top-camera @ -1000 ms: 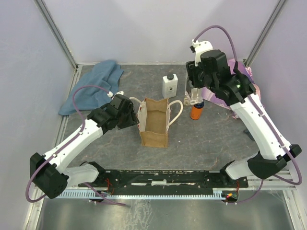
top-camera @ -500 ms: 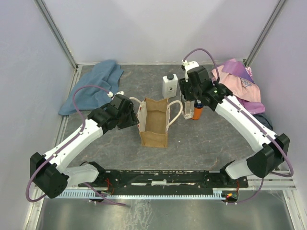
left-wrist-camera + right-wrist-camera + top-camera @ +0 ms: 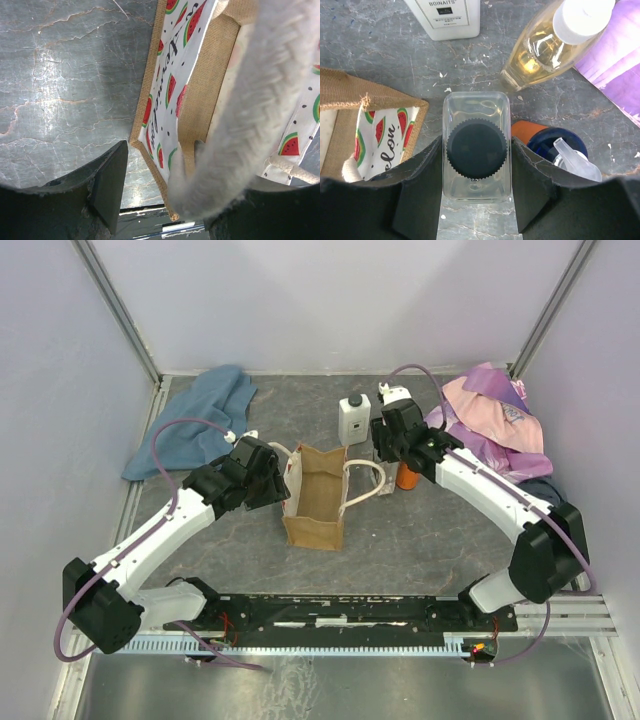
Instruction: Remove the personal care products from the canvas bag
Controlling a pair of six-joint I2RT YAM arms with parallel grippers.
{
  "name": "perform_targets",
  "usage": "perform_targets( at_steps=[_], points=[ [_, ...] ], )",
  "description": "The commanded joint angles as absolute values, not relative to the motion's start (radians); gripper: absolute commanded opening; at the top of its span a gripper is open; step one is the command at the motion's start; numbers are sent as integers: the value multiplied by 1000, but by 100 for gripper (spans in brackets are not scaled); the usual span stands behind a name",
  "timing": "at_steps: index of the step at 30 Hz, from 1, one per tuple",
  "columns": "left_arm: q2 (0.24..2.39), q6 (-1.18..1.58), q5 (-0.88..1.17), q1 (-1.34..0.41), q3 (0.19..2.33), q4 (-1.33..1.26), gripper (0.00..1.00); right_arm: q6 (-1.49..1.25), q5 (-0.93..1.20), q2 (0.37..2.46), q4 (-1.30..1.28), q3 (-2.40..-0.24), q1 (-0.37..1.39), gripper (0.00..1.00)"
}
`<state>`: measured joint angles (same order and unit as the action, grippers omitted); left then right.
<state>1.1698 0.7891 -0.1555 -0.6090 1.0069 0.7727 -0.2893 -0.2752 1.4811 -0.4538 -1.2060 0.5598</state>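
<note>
One clear boxy jar, ribbed dark lid.

Bright even light; table glare; blurry bag handle

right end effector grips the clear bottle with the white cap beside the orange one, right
No: the clear bottle has a dark cap, not white, per the right wrist view. The right end effector does grip it beside the orange one.

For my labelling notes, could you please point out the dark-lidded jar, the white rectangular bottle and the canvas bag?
dark-lidded jar (image 3: 476,148): right wrist view, centre of its lid.
white rectangular bottle (image 3: 451,20): right wrist view, its labelled face.
canvas bag (image 3: 313,532): top external view, its near wall.
</note>
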Motion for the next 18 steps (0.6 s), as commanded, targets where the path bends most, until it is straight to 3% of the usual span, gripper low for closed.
perform_targets(
  at_steps=[1, 3, 12, 18],
  points=[
    [1166, 810, -160, -613, 1026, 761, 63, -310, -312, 1457, -262, -1244, 558, 42],
    [1166, 810, -160, -612, 1025, 761, 63, -313, -308, 1460, -266, -1243, 558, 48],
    [1163, 807, -161, -613, 1018, 759, 63, -317, -300, 1430, -299, -1258, 558, 94],
    [1165, 822, -136, -612, 1020, 732, 63, -348, -280, 1352, -398, -1352, 561, 99]
  ],
)
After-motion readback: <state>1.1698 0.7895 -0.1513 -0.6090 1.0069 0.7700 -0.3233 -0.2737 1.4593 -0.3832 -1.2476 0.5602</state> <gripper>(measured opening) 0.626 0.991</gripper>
